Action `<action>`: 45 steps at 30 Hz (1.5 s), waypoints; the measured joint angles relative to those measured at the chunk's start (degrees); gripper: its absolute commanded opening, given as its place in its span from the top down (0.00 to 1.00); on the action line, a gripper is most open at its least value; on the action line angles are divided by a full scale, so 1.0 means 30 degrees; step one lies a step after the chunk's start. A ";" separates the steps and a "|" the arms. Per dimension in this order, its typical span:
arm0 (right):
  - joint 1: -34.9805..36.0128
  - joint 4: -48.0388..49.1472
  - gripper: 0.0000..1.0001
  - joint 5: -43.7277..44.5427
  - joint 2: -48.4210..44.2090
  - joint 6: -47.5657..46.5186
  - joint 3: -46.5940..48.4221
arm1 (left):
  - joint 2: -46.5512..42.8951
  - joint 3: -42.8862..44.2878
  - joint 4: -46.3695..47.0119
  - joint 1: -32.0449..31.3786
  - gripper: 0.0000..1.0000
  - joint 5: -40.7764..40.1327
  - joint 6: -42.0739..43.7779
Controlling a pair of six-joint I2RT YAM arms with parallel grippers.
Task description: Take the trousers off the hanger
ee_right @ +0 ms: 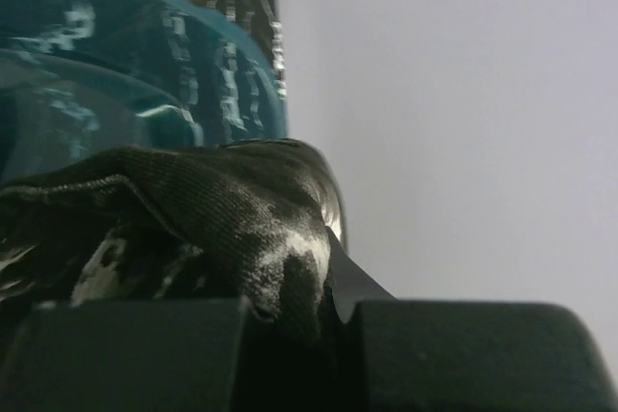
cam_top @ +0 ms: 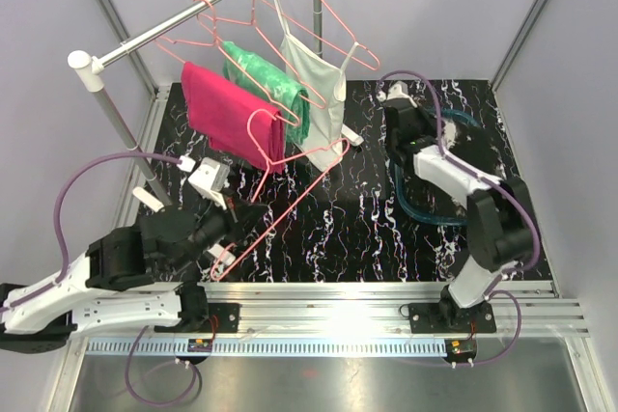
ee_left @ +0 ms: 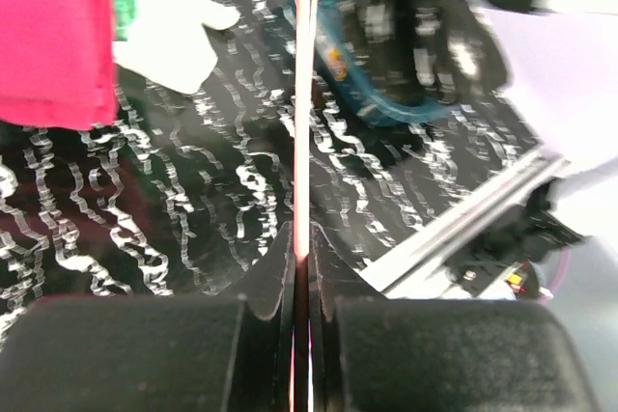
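Note:
The magenta-pink trousers [cam_top: 227,118] and the green and white trousers [cam_top: 266,79] hang over pink hangers on the rail [cam_top: 193,9], next to a white tank top [cam_top: 319,94]. My left gripper [cam_top: 257,213] is shut on the wire of a bare pink hanger [cam_top: 294,198] that slants over the table. In the left wrist view the wire [ee_left: 302,94] runs straight up between the closed jaws of the left gripper [ee_left: 301,238]. My right gripper [ee_right: 328,287] is shut on the black speckled trousers [ee_right: 222,219] beside the teal basket [ee_right: 145,45].
The teal basket [cam_top: 417,207] sits on the black marbled table [cam_top: 357,229] under my right arm [cam_top: 435,166]. The rail's white post [cam_top: 116,113] stands at the left. Several pink hangers [cam_top: 319,21] hang on the rail. Grey walls enclose the table.

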 measured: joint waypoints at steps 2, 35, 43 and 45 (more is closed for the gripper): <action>-0.0029 0.0153 1.00 -0.0313 0.1807 0.0029 0.0889 | -0.0736 -0.0401 0.0437 0.0000 1.00 0.0619 0.0080; -0.5938 -0.6980 0.44 -1.9205 0.6768 1.5285 0.5421 | -0.3504 0.0182 0.0255 -0.0007 1.00 0.3118 0.0962; -0.5960 -0.8954 0.02 -2.0094 0.3213 1.6276 0.5632 | -0.1894 0.2805 -0.1158 -0.0007 1.00 0.2579 0.2178; -0.6076 -0.9143 0.01 -1.9708 0.1479 1.6655 0.5654 | -0.1865 0.3330 -0.1450 -0.0007 1.00 0.2251 0.2441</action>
